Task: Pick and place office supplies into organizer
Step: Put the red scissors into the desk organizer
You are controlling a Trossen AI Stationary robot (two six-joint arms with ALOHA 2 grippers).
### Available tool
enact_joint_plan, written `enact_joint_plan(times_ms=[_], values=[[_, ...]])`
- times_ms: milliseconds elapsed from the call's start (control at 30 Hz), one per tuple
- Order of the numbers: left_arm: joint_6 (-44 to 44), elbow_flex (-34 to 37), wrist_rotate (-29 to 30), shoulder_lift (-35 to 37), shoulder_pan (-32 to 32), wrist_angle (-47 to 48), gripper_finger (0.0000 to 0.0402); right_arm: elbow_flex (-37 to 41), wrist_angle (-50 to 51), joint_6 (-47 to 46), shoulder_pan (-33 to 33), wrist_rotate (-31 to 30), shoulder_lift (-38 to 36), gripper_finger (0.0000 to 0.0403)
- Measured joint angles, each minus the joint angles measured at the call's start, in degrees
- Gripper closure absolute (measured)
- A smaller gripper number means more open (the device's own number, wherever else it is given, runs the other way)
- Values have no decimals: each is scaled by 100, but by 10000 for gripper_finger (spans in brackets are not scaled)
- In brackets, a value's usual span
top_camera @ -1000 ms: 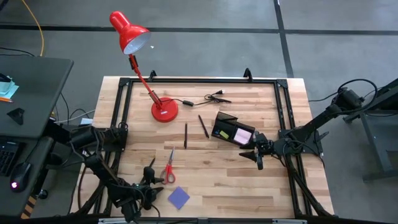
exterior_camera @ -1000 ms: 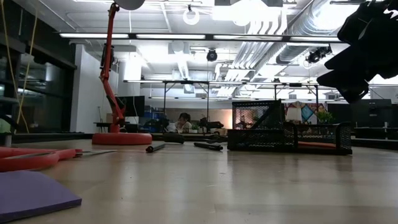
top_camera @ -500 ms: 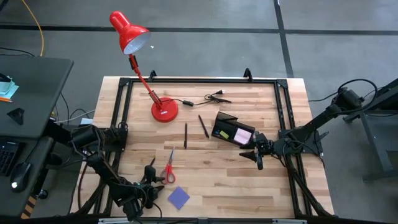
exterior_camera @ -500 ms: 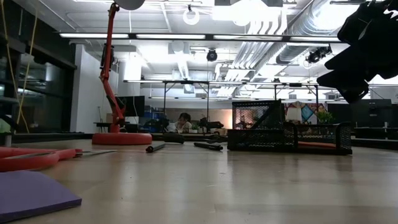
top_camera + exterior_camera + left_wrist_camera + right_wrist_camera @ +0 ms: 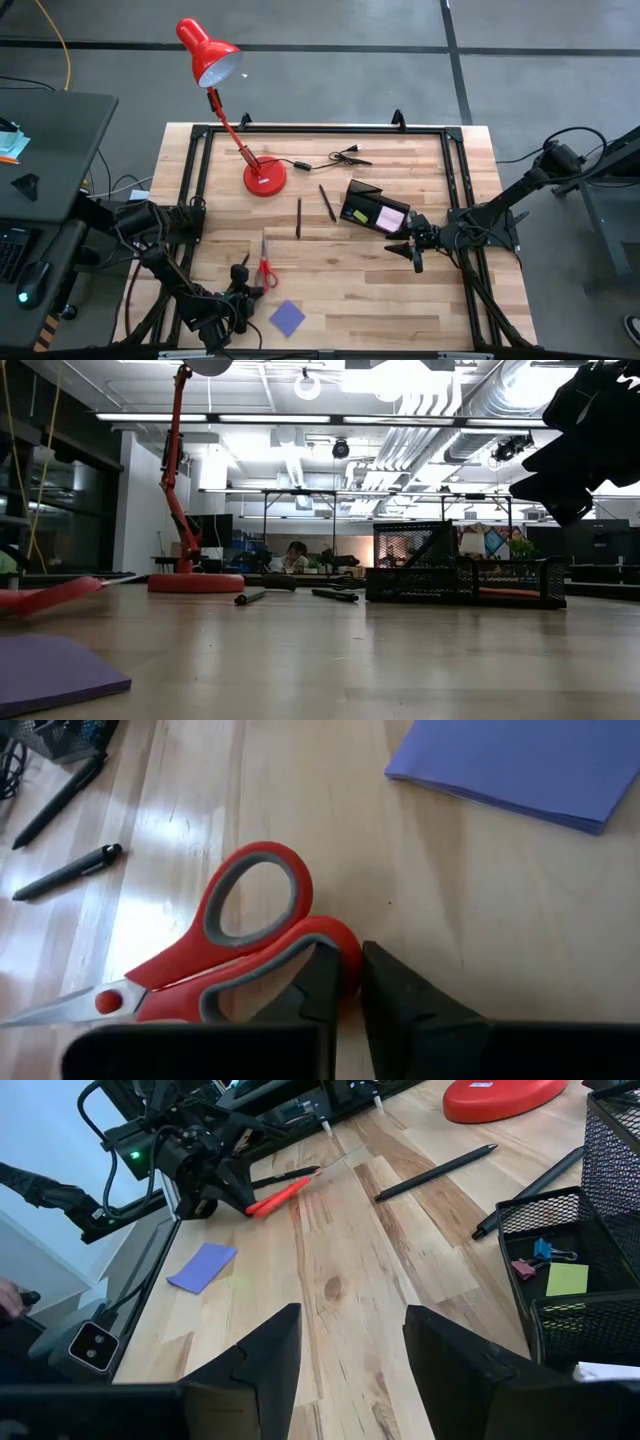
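Now the left claw (image 5: 345, 982) is pinched nearly shut on the lower red handle loop of the red-handled scissors (image 5: 215, 955), at the near left of the counter (image 5: 340, 280). From the low view the handle end looks lifted and the blades are raised too, pointing slightly upward, so the scissors hang tilted from a single loop. Just beside them lies the blue-purple note pad (image 5: 288, 318), flat and untouched.

Farther out, two dark pens (image 5: 298, 217) lie mid-counter, between the scissors and the black mesh organizer (image 5: 373, 212), which sits well apart on the right side and already has a yellow note in one compartment. The red desk lamp (image 5: 264, 177) and a black cable (image 5: 345, 155) stand behind them.

The right claw (image 5: 345, 1350) hovers beside the organizer, partly open and holding nothing.

The risk I see is the thin hold: gripped by one loop, the scissors could pivot or slip free during the carry, or the blades could swing open and catch on the pens or the organizer's mesh wall at drop-off.
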State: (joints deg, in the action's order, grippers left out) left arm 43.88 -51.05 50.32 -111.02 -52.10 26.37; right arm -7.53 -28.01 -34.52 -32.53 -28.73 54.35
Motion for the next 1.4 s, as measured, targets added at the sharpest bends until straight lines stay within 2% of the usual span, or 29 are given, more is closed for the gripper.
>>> enact_joint_plan(times_ms=[133, 267, 433, 567, 667, 867, 1267, 1400], values=[[38, -52, 6, -11, 0, 67, 369, 0, 0, 0, -2, 0, 0, 238], [68, -235, -27, 103, 6, 340, 386, 0, 0, 0, -2, 0, 0, 244], [57, -506, 566, 424, 51, 679, 388, 0, 4, 0, 0, 0, 0, 246], [80, -584, 613, 599, 92, 971, 380, 0, 10, 0, -2, 0, 0, 241], [86, -629, 813, 813, 313, 1099, 384, 0, 26, 0, -2, -1, 0, 237], [-178, -638, 769, 1217, 878, 1039, 384, 0, 88, 0, -1, 0, 0, 233], [-1365, -640, -200, 2057, 2393, 547, 386, 2, 259, 0, -1, 0, 0, 242], [-2085, -640, -707, 2340, 2771, -20, 379, 2, 317, 0, -1, 0, 0, 237]])
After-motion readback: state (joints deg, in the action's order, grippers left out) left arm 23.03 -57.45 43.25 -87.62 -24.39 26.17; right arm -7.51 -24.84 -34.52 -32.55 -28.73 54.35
